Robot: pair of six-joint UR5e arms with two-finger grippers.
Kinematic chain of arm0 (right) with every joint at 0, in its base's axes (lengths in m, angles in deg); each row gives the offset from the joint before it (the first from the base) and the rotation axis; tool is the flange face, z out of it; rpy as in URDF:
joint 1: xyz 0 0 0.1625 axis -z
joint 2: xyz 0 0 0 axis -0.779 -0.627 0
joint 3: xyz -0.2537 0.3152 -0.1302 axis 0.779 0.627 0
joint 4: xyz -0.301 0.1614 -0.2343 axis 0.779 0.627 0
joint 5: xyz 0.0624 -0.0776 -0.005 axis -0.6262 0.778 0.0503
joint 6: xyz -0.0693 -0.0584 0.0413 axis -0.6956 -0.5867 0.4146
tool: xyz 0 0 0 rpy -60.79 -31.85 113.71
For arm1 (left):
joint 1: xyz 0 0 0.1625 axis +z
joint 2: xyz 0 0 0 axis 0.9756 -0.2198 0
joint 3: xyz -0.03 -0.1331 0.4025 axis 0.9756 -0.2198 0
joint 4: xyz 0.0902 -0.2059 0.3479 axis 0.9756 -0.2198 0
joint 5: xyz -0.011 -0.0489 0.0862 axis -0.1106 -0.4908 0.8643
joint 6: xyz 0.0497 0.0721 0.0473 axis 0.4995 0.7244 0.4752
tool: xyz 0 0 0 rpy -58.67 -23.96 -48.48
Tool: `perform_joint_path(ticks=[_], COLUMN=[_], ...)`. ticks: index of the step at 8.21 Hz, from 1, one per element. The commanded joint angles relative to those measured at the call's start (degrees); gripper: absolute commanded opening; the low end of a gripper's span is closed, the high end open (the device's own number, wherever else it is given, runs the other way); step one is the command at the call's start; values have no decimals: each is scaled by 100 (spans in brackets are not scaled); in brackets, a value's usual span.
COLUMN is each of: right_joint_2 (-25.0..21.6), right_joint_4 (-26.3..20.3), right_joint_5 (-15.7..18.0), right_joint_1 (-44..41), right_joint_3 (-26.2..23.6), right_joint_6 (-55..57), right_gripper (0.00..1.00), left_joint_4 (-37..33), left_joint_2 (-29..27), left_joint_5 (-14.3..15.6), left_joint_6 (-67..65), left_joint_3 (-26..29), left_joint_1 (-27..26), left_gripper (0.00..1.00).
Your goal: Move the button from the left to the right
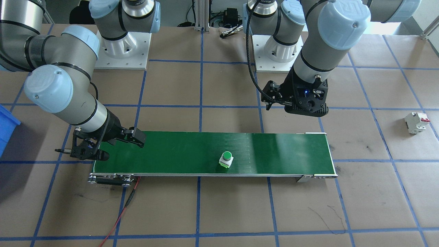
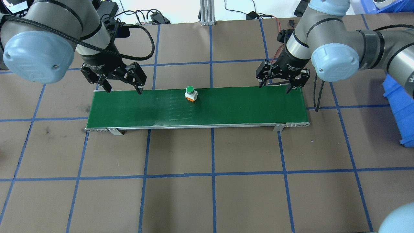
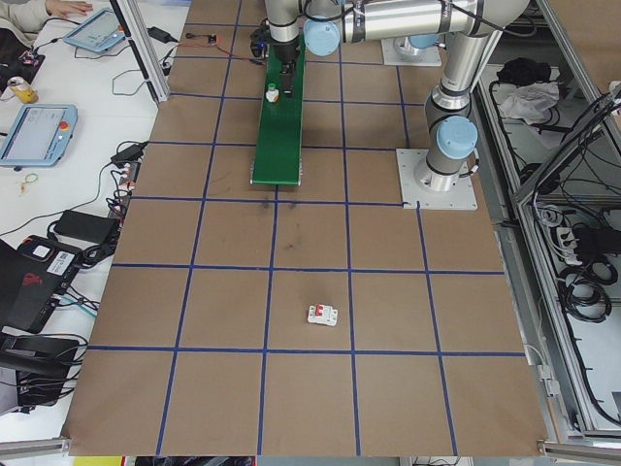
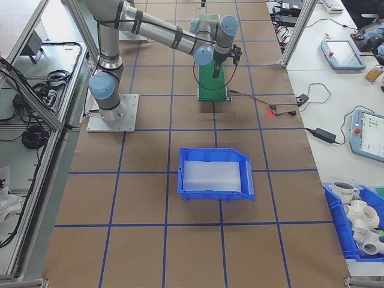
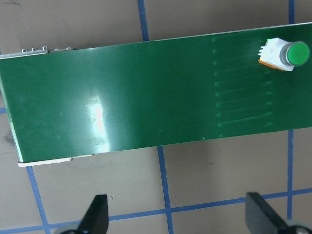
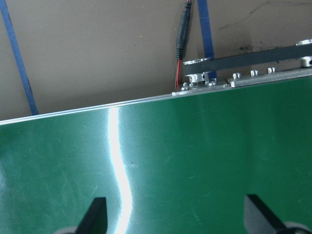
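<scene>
because the belt (image 2: 226, 106) carries the button (image 2: 190, 93) at its middle, standing free, left gripper (image 2: 123, 85) and right gripper (image 2: 279, 84) wait at the ends, fingers apart, holding nothing

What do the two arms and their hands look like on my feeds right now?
Both arms are silver-grey tubes with pale blue joint caps on white bases. The left hand is black with two slim fingers, and a braided black cable loops off its wrist. The right hand is the same black two-finger type, with white lettering on its wrist collar; a thin black cable hangs beside it.
</scene>
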Motion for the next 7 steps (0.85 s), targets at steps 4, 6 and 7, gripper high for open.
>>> perform_joint_path(ticks=[4, 6, 7], right_joint_2=[7, 51, 86], right_joint_4=[519, 746, 835], right_joint_5=[87, 78, 78], right_joint_1=[-88, -315, -490], right_joint_3=[-8, -8, -8], right_joint_6=[1492, 1816, 2001], right_gripper=[100, 100, 100], left_joint_4=[6, 15, 15], left_joint_2=[-16, -8, -8], left_joint_5=[2, 11, 11], left_joint_6=[-3, -12, -12], left_joint_3=[10, 1, 1], left_joint_1=[-10, -10, -10], left_gripper=[100, 100, 100])
